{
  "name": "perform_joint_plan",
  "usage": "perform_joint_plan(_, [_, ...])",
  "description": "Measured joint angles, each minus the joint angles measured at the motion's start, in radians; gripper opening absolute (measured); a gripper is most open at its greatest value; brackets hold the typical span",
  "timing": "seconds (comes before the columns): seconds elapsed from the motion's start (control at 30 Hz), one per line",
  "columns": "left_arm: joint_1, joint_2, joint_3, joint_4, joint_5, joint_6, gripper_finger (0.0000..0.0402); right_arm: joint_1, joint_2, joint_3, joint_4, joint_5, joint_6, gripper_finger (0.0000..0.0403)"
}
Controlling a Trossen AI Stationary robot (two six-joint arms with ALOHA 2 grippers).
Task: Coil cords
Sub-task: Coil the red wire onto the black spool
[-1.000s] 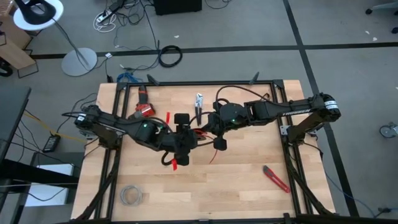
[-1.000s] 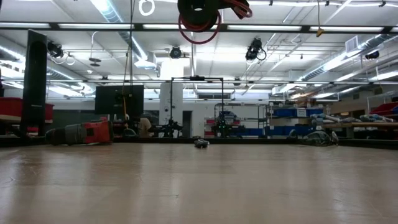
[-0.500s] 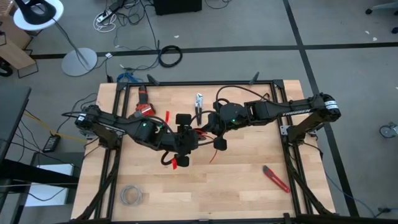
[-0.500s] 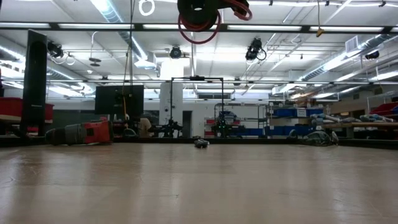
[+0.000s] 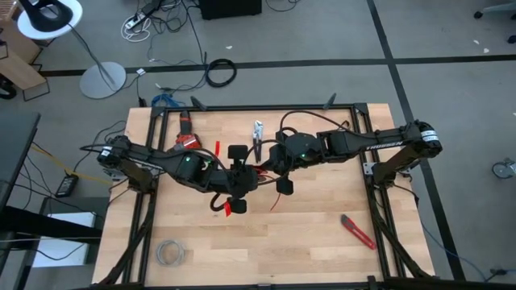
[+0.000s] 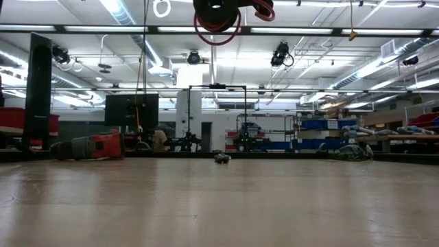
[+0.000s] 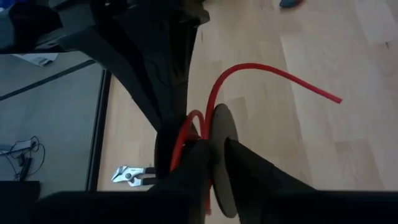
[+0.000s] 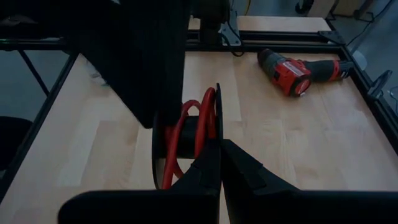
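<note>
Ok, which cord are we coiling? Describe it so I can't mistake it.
Look mid-table, where the left gripper and right gripper meet above the wood. Looped between them is the red wire, one end loose. It is bright red and far thinner than the grey wire bundle near the table's front-left corner.

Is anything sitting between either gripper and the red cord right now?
Yes, the rim of the cord's spool. The left gripper is still closing and the right gripper has its jaws closed on the spool, held above the table at its middle.

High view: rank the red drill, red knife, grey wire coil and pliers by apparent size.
1. Red drill.
2. Red knife and grey wire coil: too alike to rank, since one is long and thin and the other round.
3. Pliers.
</note>
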Motion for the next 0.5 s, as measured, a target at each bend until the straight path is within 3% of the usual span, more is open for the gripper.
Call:
perform_joint_plan(0.23, [0.0, 0.0, 0.0, -0.013, -0.012, -0.005, 0.0008, 0.002, 0.0, 0.0, 0.014, 0.015, -0.012, 0.0])
perform_joint_plan(0.5, [-0.002, -0.002, 0.001, -0.018, -0.023, -0.056, 0.0002, 0.026, 0.001, 0.0, 0.061, 0.06, -0.072, 0.001])
